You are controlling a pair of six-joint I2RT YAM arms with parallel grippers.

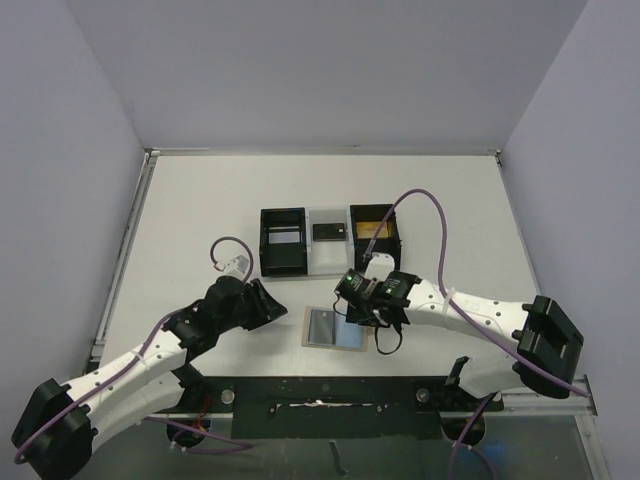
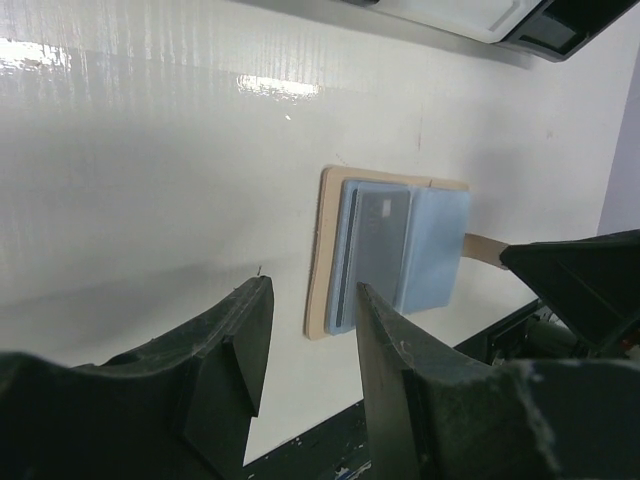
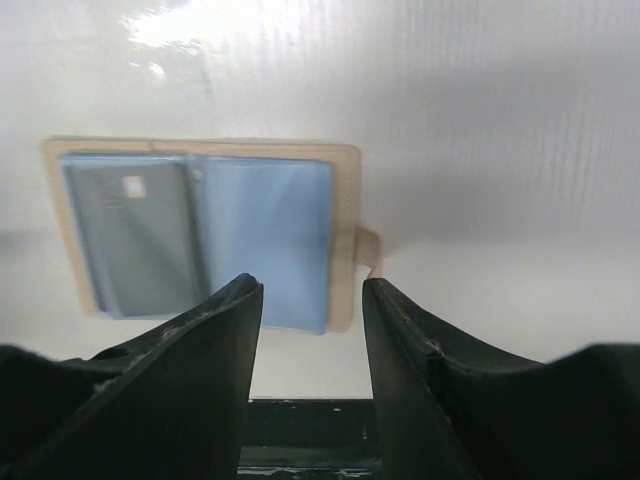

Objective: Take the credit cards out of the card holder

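card holder [image 1: 333,327] open flat | left gripper [image 2: 310,300] parted, empty | right gripper [image 3: 310,290] parted, empty

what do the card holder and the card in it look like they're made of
The card holder is matte tan outside, with a thin flat edge and a strap tab: leather or imitation, hard to tell. Its inner panels are dull blue-grey, perhaps vinyl or fabric. The card is smooth grey with a faint sheen and a small pale chip-like square: likely plastic.
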